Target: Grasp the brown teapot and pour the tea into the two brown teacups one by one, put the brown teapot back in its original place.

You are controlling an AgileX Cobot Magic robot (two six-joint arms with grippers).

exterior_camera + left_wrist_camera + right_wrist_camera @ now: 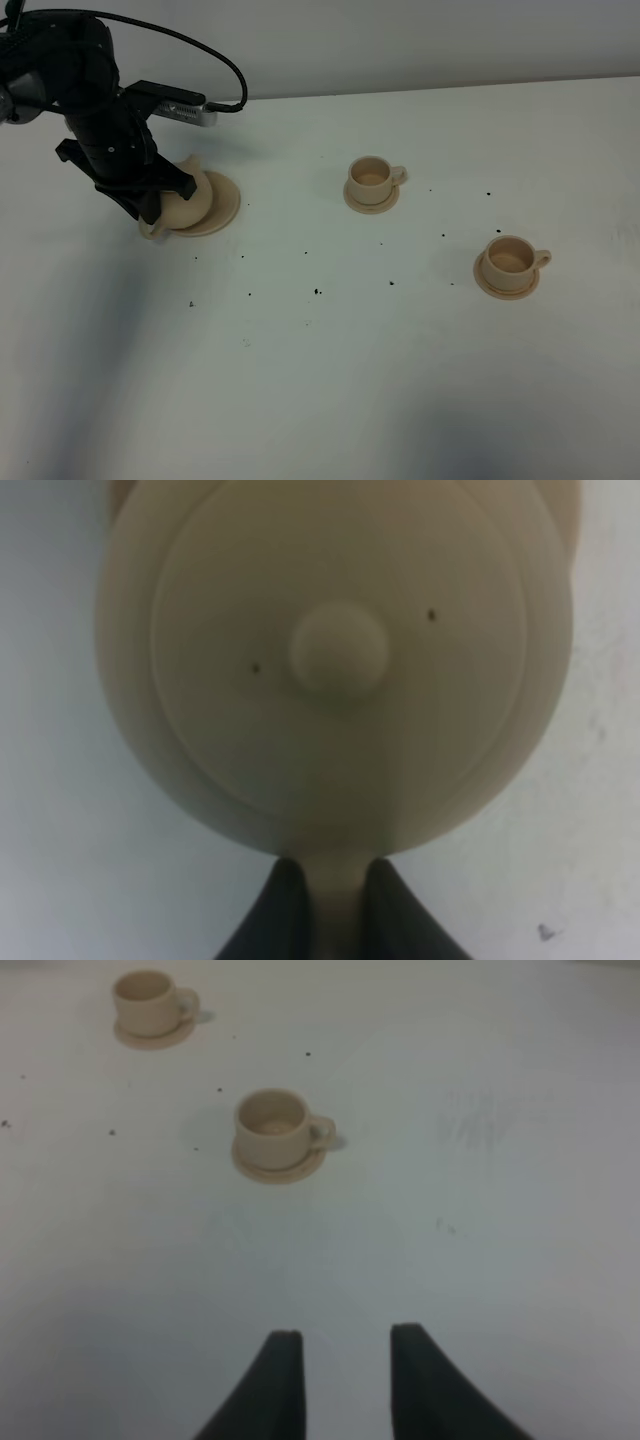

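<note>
The brown teapot [188,203] rests over the left part of its wide saucer [225,200], the original place. My left gripper [150,208] comes down on it from above. In the left wrist view the knobbed lid [338,650] fills the frame, and the left gripper [338,895] is shut on the teapot's loop handle. The two brown teacups [372,178] [510,260] stand on their small saucers to the right. The right wrist view shows both teacups [272,1128] [148,1002] beyond my open, empty right gripper [345,1360]. The tea is hidden under the lid.
Small dark specks [317,292] are scattered over the white table [330,380]. The left arm's black cable [200,45] loops above the teapot. The right arm does not show in the exterior high view.
</note>
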